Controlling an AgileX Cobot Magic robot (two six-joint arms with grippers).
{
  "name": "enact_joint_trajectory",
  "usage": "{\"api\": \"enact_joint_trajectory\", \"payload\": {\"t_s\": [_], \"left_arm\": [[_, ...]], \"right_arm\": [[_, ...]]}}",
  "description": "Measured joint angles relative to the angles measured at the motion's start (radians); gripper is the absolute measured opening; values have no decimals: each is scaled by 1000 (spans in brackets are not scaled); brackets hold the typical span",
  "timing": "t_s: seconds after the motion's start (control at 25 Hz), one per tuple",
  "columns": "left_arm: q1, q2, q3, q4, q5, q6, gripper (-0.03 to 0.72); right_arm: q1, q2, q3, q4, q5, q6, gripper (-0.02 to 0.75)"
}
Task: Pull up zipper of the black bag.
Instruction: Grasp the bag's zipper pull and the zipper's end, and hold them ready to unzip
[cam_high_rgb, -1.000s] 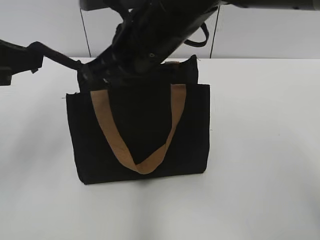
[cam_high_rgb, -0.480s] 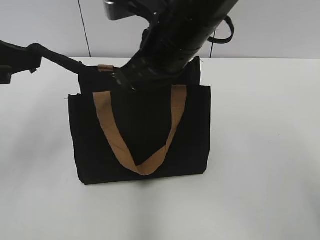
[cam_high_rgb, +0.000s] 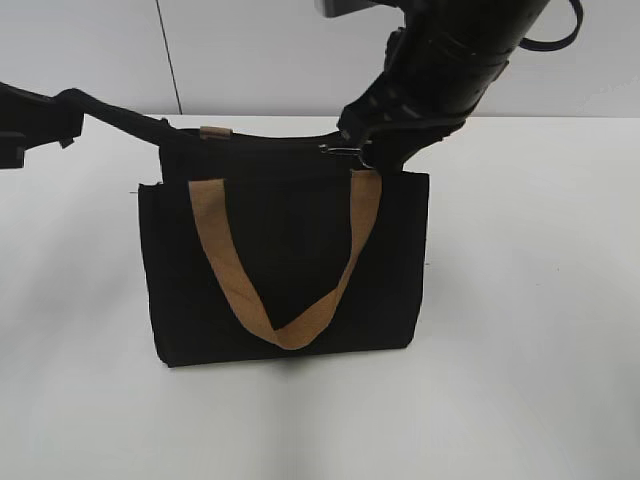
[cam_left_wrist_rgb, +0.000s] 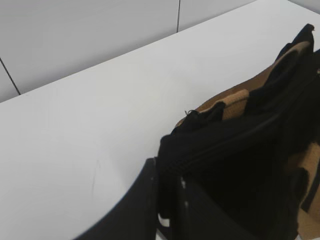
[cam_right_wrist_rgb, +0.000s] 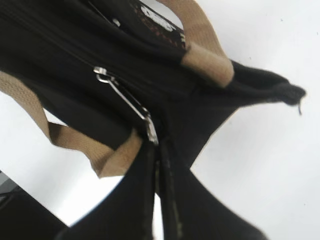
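Observation:
The black bag (cam_high_rgb: 285, 260) stands upright on the white table with tan handles; the front handle (cam_high_rgb: 280, 330) hangs down its face. My left gripper (cam_high_rgb: 160, 135) is shut on the bag's top left corner (cam_left_wrist_rgb: 167, 155). My right gripper (cam_high_rgb: 365, 155) is shut on the silver pull tab (cam_right_wrist_rgb: 130, 107) of the zipper (cam_high_rgb: 345, 150), near the bag's top right. The zip line (cam_left_wrist_rgb: 235, 137) runs along the top edge. The bag also fills the right wrist view (cam_right_wrist_rgb: 60, 55).
The white table (cam_high_rgb: 530, 300) spreads around the bag. A grey panelled wall (cam_high_rgb: 250, 60) stands behind. My right arm (cam_high_rgb: 450, 50) reaches down from the top right over the bag.
My right gripper has moved to the right along the bag's top edge with the pull tab. The bag's top left now shows. The left arm has held still.

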Motion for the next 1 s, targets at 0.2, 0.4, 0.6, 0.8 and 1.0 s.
{"api": "enact_joint_trajectory", "payload": {"t_s": [0.2, 0.4, 0.6, 0.8, 1.0], "left_arm": [[0, 23, 0, 0, 8, 0, 18], [0, 34, 0, 0, 6, 0, 18], [-1, 47, 0, 0, -1, 0, 18], [0, 83, 0, -3, 10, -5, 91], [3, 112, 0, -4, 112, -113, 489]], "right_arm": [[-38, -7, 0, -49, 59, -9, -15], [-43, -16, 0, -93, 88, -19, -15], [-43, -18, 0, -109, 106, -27, -15], [-44, -18, 0, -104, 126, -36, 64], [-51, -29, 1, -90, 135, -100, 507]]}}
